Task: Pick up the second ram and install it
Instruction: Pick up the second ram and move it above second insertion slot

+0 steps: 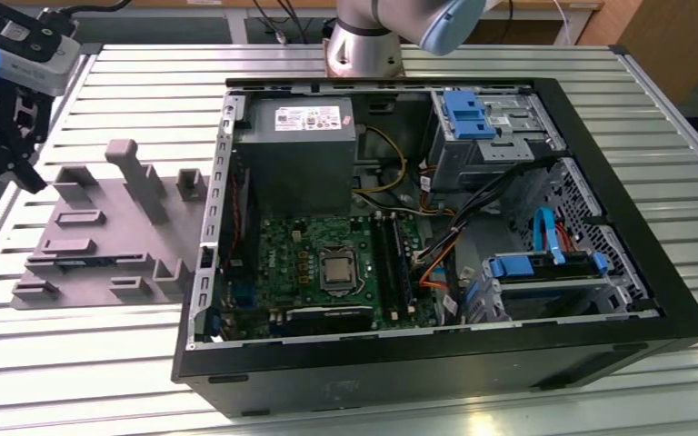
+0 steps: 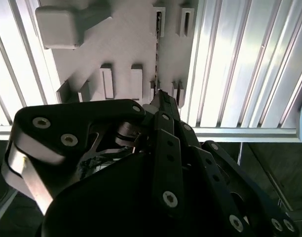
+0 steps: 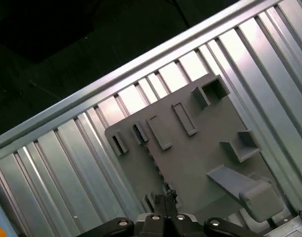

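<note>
Fingers (image 2: 165, 106) pinched close together over one grey tray (image 1: 94, 245). One thin ram (image 2: 157, 54) on edge in that tray. One open computer case (image 1: 676, 309) beside the tray.

One tray (image 1: 94, 238), one computer case (image 1: 446, 368), one hand (image 1: 30, 180)

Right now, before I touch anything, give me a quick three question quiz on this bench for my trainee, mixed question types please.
1. True or false: the tool hangs inside the computer case.
2. In the exterior view, the grey tray lies on which side of the case? A the view's left, B the view's right, C inside it.
3. Short answer: is the case open or closed?
Key: 1 false; 2 A; 3 open.
</note>
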Tool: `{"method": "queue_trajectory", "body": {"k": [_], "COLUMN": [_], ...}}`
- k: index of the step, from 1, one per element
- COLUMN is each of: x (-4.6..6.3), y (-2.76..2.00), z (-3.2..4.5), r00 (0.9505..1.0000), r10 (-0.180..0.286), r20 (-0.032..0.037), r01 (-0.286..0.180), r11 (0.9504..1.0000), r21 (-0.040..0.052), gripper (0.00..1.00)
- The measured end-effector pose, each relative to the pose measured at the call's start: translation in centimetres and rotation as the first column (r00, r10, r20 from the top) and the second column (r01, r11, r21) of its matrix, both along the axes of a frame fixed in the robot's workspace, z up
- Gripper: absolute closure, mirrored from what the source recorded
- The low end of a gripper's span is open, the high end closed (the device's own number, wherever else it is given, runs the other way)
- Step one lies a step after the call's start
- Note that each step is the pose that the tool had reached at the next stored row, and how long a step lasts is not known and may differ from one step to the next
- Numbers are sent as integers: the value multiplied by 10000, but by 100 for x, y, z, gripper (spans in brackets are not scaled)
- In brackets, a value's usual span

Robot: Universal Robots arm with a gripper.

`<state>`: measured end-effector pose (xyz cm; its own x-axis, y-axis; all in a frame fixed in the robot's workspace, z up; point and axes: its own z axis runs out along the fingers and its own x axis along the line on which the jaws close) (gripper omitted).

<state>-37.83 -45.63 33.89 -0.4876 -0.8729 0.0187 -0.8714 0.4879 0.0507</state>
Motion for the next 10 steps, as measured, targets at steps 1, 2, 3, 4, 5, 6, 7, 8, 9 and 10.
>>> {"method": "queue_trajectory", "body": {"k": [1,2,3,4,5,6,7,8,9,10], "x": [0,0,0,0,0,0,0,0,0,0], "y": [0,0,0,0,0,0,0,0,0,0], "z": [0,-1,-1,-2,-2,-3,-4,-4,-4,-5], "r00": [9998,9994,9985,9973,9959,9941,9922,9904,9889,9879], "r10": [180,360,550,729,909,1086,1248,1383,1486,1548], "r20": [0,0,0,-1,-1,0,2,9,31,78], "r01": [-180,-360,-550,-729,-909,-1086,-1248,-1383,-1486,-1548], "r11": [9998,9994,9985,9973,9959,9941,9922,9904,9889,9879], "r21": [0,0,0,0,-1,0,-1,-2,-6,-13], "gripper": [89,89,89,89,89,89,89,89,89,89]}}
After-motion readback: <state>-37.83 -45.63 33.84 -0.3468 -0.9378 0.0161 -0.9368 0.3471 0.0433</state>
